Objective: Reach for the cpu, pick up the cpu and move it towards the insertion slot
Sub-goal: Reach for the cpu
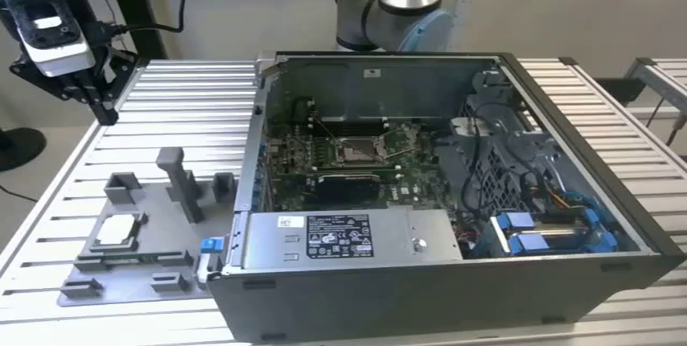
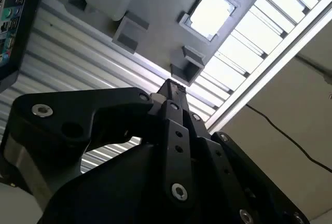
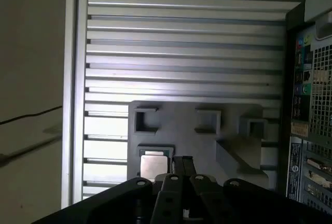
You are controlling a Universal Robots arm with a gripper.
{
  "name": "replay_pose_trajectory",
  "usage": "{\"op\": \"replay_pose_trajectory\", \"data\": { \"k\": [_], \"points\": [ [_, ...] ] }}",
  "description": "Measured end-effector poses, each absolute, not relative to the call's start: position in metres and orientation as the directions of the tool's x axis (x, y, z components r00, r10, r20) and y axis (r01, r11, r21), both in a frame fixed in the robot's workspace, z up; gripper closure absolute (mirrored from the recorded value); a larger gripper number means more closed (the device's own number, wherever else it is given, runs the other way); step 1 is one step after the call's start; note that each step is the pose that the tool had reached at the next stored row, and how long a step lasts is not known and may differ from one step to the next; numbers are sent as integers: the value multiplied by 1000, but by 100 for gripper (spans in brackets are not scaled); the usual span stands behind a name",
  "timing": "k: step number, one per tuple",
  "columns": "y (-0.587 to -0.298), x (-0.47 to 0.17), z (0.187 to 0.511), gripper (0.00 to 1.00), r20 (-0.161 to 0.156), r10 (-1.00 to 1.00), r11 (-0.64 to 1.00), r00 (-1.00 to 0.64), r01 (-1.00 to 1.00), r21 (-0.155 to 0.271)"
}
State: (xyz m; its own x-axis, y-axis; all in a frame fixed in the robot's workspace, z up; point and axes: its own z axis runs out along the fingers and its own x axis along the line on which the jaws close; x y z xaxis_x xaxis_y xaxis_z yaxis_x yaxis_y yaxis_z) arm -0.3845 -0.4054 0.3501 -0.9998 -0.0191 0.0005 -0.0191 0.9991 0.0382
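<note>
One cpu (image 1: 116,231) lay in a pocket of the grey fixture (image 1: 163,241), at the exterior view's left of the computer case (image 1: 429,298). My gripper (image 1: 104,113) hung well apart from it over the slatted table (image 1: 183,113), fingers together, empty. The insertion slot (image 1: 358,150) sat inside the case.

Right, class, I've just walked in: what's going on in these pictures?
A robot arm's hand hangs shut and holding nothing above the slatted table, well short of the grey fixture. The cpu lies untouched in one of the fixture's pockets. The insertion slot sits on the board inside the open computer case beside the fixture.
</note>
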Motion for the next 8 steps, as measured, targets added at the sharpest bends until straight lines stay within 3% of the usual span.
{"op": "replay_pose_trajectory", "data": {
  "k": [8],
  "points": [
    [-412, -385, 350, 100, 1, -19, 999, -1000, -19, 38]
  ]
}}
